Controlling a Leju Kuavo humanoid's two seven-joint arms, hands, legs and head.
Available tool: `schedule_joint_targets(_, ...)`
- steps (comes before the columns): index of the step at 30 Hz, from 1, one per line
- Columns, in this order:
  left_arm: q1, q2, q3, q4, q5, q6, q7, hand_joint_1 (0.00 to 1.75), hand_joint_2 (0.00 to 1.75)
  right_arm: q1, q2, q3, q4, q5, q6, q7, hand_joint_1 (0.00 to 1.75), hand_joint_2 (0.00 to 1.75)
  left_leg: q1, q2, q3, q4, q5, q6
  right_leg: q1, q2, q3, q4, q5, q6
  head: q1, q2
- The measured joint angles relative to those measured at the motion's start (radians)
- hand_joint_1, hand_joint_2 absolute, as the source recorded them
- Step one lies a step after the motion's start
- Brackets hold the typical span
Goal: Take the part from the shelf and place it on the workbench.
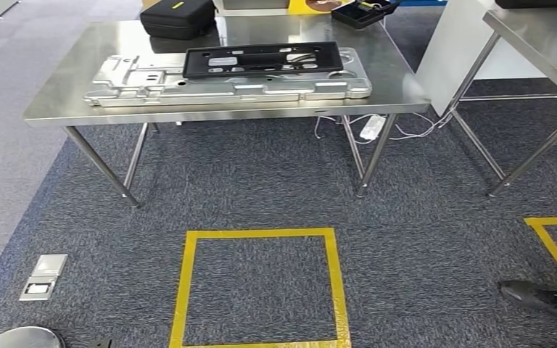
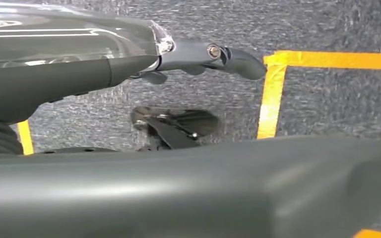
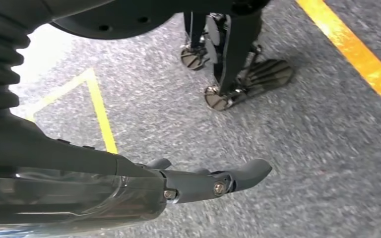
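Both hands hang low over the carpet with nothing in them. The left hand [image 2: 203, 57] has its fingers stretched out and loose above grey carpet [image 2: 327, 104], close to a strip of yellow tape [image 2: 272, 99]. The right hand [image 3: 213, 181] is the same, fingers extended and apart, holding nothing, with more yellow tape on the floor around it.

Out ahead, a yellow tape square [image 1: 260, 286] is marked on the carpet, and beyond it stands a steel workbench [image 1: 65, 94]. On its top lies a long silver stamped metal panel [image 1: 145, 80], and a black flat part [image 1: 265, 59] rests on that panel toward the bench's right half. A black case [image 1: 178, 16] sits at the bench's far edge, and a black tray [image 1: 362, 13] lies beyond the far right corner. White cables [image 1: 373, 127] trail on the floor under the bench. A second steel table [image 1: 544, 32] stands off to the right. A person's dark shoe [image 1: 540, 297] rests on the carpet at the right, beside another yellow line. A floor socket plate [image 1: 43, 277] sits at the left.
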Motion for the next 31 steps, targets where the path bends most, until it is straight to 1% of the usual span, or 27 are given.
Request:
schedule_joint_targets(1, 0.001, 0.000, 0.000, 0.000, 0.000, 0.000, -0.001, 0.00, 1.75, 0.001, 0.000, 0.000, 0.001, 0.000, 0.002, 0.003, 0.00, 1.75, 0.004, 0.000, -0.023, 0.060, -0.024, -0.005, 0.000, 0.000, -0.004, 0.001, 0.002, 0.000, 0.000, 0.000)
schedule_joint_targets(2, 0.002, 0.000, 0.000, 0.000, -0.001, 0.000, -0.001, 0.00, 1.75, 0.002, 0.000, 0.000, 0.002, 0.000, 0.003, 0.004, 0.00, 1.75, 0.006, 0.000, -0.033, 0.091, -0.030, -0.008, 0.000, -0.001, -0.008, 0.003, 0.003, 0.001, 0.000, 0.000)
schedule_joint_targets(3, 0.003, 0.000, 0.000, 0.000, -0.002, 0.001, -0.001, 0.00, 1.75, 0.002, 0.001, -0.001, 0.003, 0.000, 0.003, 0.006, 0.00, 1.75, 0.008, 0.000, -0.024, 0.081, -0.015, -0.009, -0.001, -0.001, -0.010, 0.005, 0.004, 0.002, 0.000, 0.000)
schedule_joint_targets(4, 0.003, 0.000, -0.001, 0.000, -0.003, 0.001, -0.001, 0.00, 1.75, 0.001, 0.002, -0.001, 0.004, 0.000, 0.003, 0.006, 0.00, 1.75, 0.010, 0.000, 0.002, 0.034, 0.016, -0.009, -0.001, 0.000, -0.011, 0.008, 0.004, 0.004, 0.000, 0.000)
schedule_joint_targets(5, 0.003, 0.000, -0.001, 0.000, -0.004, 0.002, -0.001, 0.00, 1.75, 0.001, 0.002, -0.001, 0.005, 0.000, 0.003, 0.007, 0.00, 1.75, 0.011, 0.000, 0.038, -0.036, 0.054, -0.008, -0.002, 0.000, -0.011, 0.010, 0.003, 0.006, 0.000, 0.000)
schedule_joint_targets(6, 0.002, 0.000, -0.001, 0.000, -0.005, 0.002, -0.001, 0.00, 1.75, 0.000, 0.003, -0.001, 0.005, 0.000, 0.003, 0.007, 0.00, 1.75, 0.010, -0.001, 0.070, -0.101, 0.082, -0.006, -0.001, 0.000, -0.012, 0.013, 0.002, 0.010, 0.000, 0.000)
schedule_joint_targets(7, 0.001, 0.000, -0.002, 0.000, -0.007, 0.003, -0.001, 0.00, 1.75, 0.000, 0.003, -0.001, 0.006, 0.000, 0.004, 0.007, 0.00, 1.75, 0.009, -0.001, 0.092, -0.150, 0.098, -0.003, 0.000, 0.000, -0.014, 0.015, 0.003, 0.015, 0.000, 0.000)
schedule_joint_targets(8, 0.000, 0.000, -0.002, 0.000, -0.008, 0.003, 0.000, 0.00, 1.75, -0.001, 0.003, -0.001, 0.006, 0.000, 0.004, 0.008, 0.00, 1.75, 0.008, -0.001, 0.101, -0.176, 0.102, 0.001, 0.001, 0.000, -0.017, 0.016, 0.004, 0.021, 0.000, 0.000)
schedule_joint_targets(10, 0.001, 0.000, -0.003, 0.000, -0.008, 0.003, 0.003, 0.00, 1.75, 0.000, 0.003, -0.001, 0.006, 0.000, 0.007, 0.008, 0.00, 1.75, 0.005, -0.002, 0.098, -0.185, 0.100, 0.011, 0.002, 0.000, -0.022, 0.014, 0.011, 0.034, 0.001, 0.000)
schedule_joint_targets(11, 0.003, 0.000, -0.007, 0.000, -0.004, 0.003, 0.005, 0.00, 1.75, 0.001, 0.002, 0.002, 0.006, -0.003, 0.008, 0.009, 0.00, 1.75, 0.005, -0.002, 0.095, -0.187, 0.102, 0.014, 0.002, 0.000, -0.022, 0.011, 0.010, 0.033, 0.001, 0.000)
schedule_joint_targets(13, 0.008, 0.002, -0.030, -0.002, 0.015, 0.003, 0.012, 0.00, 1.75, 0.004, -0.002, 0.021, 0.006, -0.018, 0.012, 0.010, 0.00, 1.75, 0.006, -0.001, 0.095, -0.193, 0.107, 0.017, 0.003, 0.000, -0.021, 0.007, 0.011, 0.014, 0.001, 0.000)
schedule_joint_targets(14, 0.010, 0.003, -0.047, -0.004, 0.030, 0.004, 0.017, 0.00, 1.75, 0.007, -0.006, 0.036, 0.005, -0.031, 0.013, 0.012, 0.00, 1.75, 0.006, -0.001, 0.095, -0.194, 0.107, 0.016, 0.004, 0.000, -0.021, 0.007, 0.010, 0.001, 0.001, 0.000)
schedule_joint_targets(15, 0.013, 0.004, -0.065, -0.006, 0.046, 0.004, 0.022, 0.00, 1.75, 0.010, -0.008, 0.053, 0.005, -0.045, 0.014, 0.014, 0.00, 1.75, 0.005, -0.001, 0.095, -0.194, 0.108, 0.017, 0.004, 0.000, -0.021, 0.007, 0.015, -0.006, 0.001, 0.000)
schedule_joint_targets(16, 0.016, 0.005, -0.082, -0.007, 0.062, 0.005, 0.027, 0.00, 1.75, 0.013, -0.011, 0.069, 0.005, -0.060, 0.014, 0.016, 0.00, 1.75, 0.004, -0.001, 0.095, -0.193, 0.108, 0.019, 0.003, 0.001, -0.020, 0.006, 0.017, -0.005, 0.001, 0.000)
schedule_joint_targets(18, 0.022, 0.007, -0.117, -0.010, 0.094, 0.009, 0.037, 0.00, 1.75, 0.019, -0.017, 0.103, 0.004, -0.088, 0.014, 0.018, 0.00, 1.75, 0.002, -0.001, 0.094, -0.190, 0.108, 0.022, 0.002, 0.001, -0.020, 0.005, 0.021, 0.001, 0.001, 0.000)
schedule_joint_targets(19, 0.024, 0.008, -0.135, -0.012, 0.111, 0.011, 0.041, 0.00, 1.75, 0.022, -0.019, 0.120, 0.003, -0.103, 0.014, 0.019, 0.00, 1.75, 0.001, -0.001, 0.094, -0.189, 0.107, 0.023, 0.001, 0.001, -0.020, 0.003, 0.022, 0.008, 0.001, 0.000)
schedule_joint_targets(22, 0.033, 0.015, -0.188, -0.019, 0.162, 0.015, 0.055, 0.00, 1.75, 0.031, -0.024, 0.175, 0.001, -0.147, 0.012, 0.025, 0.00, 1.75, -0.002, -0.001, 0.092, -0.186, 0.106, 0.026, -0.003, 0.001, -0.020, 0.001, 0.023, 0.038, 0.001, 0.000)
schedule_joint_targets(23, 0.037, 0.018, -0.208, -0.022, 0.180, 0.015, 0.060, 0.00, 1.75, 0.035, -0.025, 0.195, 0.000, -0.163, 0.011, 0.028, 0.00, 1.75, -0.002, -0.001, 0.091, -0.185, 0.106, 0.027, -0.004, 0.001, -0.021, 0.001, 0.023, 0.045, 0.001, 0.000)
schedule_joint_targets(24, 0.041, 0.021, -0.230, -0.025, 0.199, 0.015, 0.065, 0.00, 1.75, 0.038, -0.027, 0.218, -0.002, -0.181, 0.009, 0.031, 0.00, 1.75, -0.002, -0.001, 0.091, -0.185, 0.105, 0.027, -0.004, 0.001, -0.021, 0.001, 0.022, 0.047, 0.001, 0.000)
schedule_joint_targets(25, 0.045, 0.024, -0.251, -0.028, 0.218, 0.016, 0.070, 0.00, 1.75, 0.042, -0.028, 0.240, -0.004, -0.197, 0.007, 0.033, 0.00, 1.75, -0.002, -0.001, 0.091, -0.185, 0.105, 0.027, -0.004, 0.001, -0.022, 0.001, 0.022, 0.048, 0.001, 0.000)
schedule_joint_targets(30, 0.064, 0.038, -0.360, -0.042, 0.308, 0.018, 0.096, 0.00, 1.75, 0.058, -0.039, 0.354, -0.016, -0.276, -0.001, 0.043, 0.00, 1.75, 0.000, -0.001, 0.090, -0.185, 0.106, 0.027, -0.002, 0.001, -0.025, 0.004, 0.021, 0.048, 0.001, 0.000)
schedule_joint_targets(31, 0.066, 0.039, -0.369, -0.043, 0.316, 0.018, 0.099, 0.00, 1.75, 0.059, -0.040, 0.363, -0.016, -0.284, -0.002, 0.044, 0.00, 1.75, 0.000, -0.001, 0.089, -0.185, 0.106, 0.026, -0.002, 0.001, -0.025, 0.005, 0.021, 0.048, 0.001, 0.000)
